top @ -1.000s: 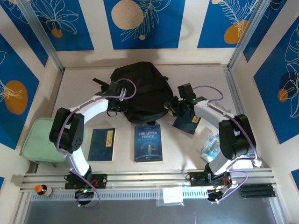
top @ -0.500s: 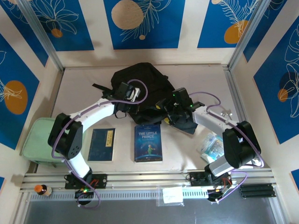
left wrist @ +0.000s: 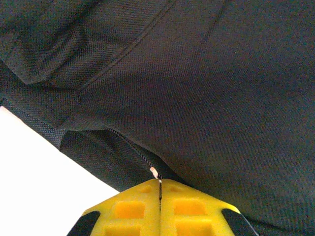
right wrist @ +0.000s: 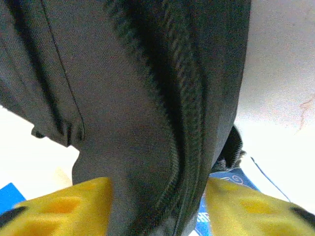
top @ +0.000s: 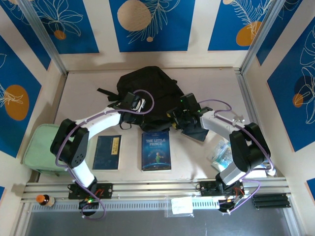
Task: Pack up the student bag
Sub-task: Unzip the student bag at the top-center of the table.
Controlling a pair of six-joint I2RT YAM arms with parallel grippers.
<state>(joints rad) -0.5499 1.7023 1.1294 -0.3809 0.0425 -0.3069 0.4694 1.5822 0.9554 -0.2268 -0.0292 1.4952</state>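
Two grippers on the student bag (top: 147,81), far middle of the bench: left gripper (left wrist: 159,182) pressed together on the zip pull (left wrist: 155,172), right gripper (right wrist: 157,189) with fingers apart around a bag fold, clamped or not I cannot tell. Little Prince book (top: 156,151) lies just beside the bag's near edge, dark blue book (top: 107,152) left of it, third book (top: 197,132) partly under the right arm (top: 221,125), mint-green case (top: 42,147) at the left edge.
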